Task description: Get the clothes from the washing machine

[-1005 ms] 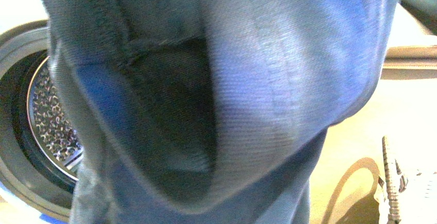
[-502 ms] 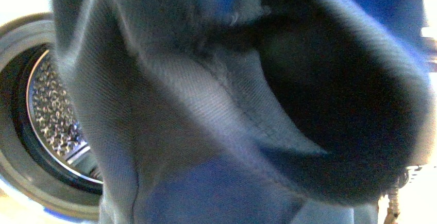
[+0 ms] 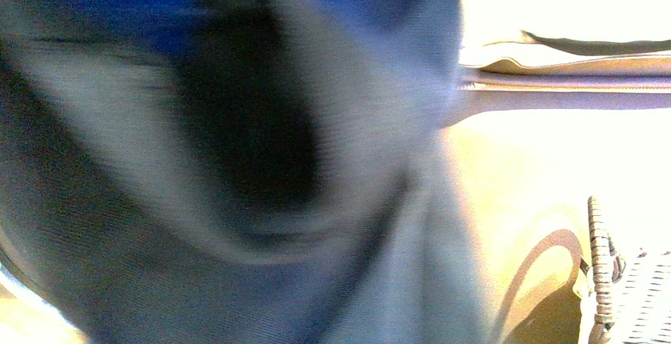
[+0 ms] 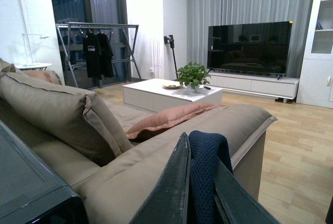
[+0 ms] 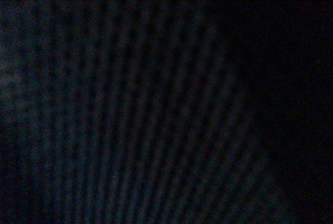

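The clothes [image 3: 237, 162], dark navy-blue fabric, hang blurred right in front of the front camera and fill its left and middle. The washing machine is hidden behind them. In the left wrist view my left gripper [image 4: 200, 148] is shut on a fold of the clothes [image 4: 207, 153], the knit bulging up between the two dark fingers [image 4: 174, 182]. It is held above the brown sofa [image 4: 130, 172]. The right wrist view is dark, so nothing can be told of the right gripper.
A woven basket [image 3: 629, 296] stands at the lower right on the pale wooden floor [image 3: 522, 186]. Beyond the sofa are cushions [image 4: 57, 114], a white coffee table [image 4: 166, 91], a TV [image 4: 248, 44] and a clothes rack [image 4: 99, 47].
The fabric has swung left across the front camera and now covers the drum that showed at the left. More floor and basket show on the right.
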Motion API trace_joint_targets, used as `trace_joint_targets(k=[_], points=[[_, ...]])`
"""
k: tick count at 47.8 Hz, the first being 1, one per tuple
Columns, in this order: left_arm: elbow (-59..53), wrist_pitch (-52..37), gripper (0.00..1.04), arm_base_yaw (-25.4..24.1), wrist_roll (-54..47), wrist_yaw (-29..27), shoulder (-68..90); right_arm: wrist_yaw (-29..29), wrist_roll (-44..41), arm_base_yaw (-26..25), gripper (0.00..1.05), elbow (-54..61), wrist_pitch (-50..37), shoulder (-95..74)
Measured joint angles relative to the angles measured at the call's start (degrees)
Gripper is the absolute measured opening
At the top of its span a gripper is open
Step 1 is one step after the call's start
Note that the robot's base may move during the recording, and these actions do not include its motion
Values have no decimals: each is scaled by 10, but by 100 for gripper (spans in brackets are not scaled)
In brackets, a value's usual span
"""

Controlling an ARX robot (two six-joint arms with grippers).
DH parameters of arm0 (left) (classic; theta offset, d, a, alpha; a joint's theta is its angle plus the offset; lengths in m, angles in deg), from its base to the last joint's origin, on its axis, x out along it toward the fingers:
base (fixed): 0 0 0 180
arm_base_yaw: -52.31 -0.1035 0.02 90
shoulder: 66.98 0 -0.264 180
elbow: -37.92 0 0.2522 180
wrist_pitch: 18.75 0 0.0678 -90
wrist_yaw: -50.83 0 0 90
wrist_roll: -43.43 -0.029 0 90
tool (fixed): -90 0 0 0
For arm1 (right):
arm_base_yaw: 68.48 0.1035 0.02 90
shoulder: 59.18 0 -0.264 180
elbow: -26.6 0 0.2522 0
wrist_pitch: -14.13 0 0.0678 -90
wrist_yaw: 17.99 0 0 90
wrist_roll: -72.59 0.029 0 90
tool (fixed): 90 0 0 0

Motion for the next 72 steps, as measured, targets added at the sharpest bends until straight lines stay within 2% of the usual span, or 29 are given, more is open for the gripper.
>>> trace_joint_targets(k=[9,26,37,44,52,55,60,66,72], points=[[0,0,6,0,0,-1,0,49,-25,24,97,-47,46,-33],[0,0,6,0,0,-4,0,162,-47,23,97,-111,75,-85],[0,0,6,0,0,-4,0,201,-49,1,70,-108,68,-87],[0,0,6,0,-2,-4,0,197,-39,-22,47,-81,48,-73],[0,0,6,0,-2,-4,1,189,-23,-74,11,-42,37,-18],[0,0,6,0,-2,-4,1,188,-17,-90,6,-39,37,-4],[2,0,26,0,-2,-3,1,185,-8,-129,6,-39,46,26],[5,0,44,0,-2,-3,0,172,2,-166,6,-45,63,54],[6,0,72,0,-2,-3,-1,149,12,-207,6,-70,99,94]])
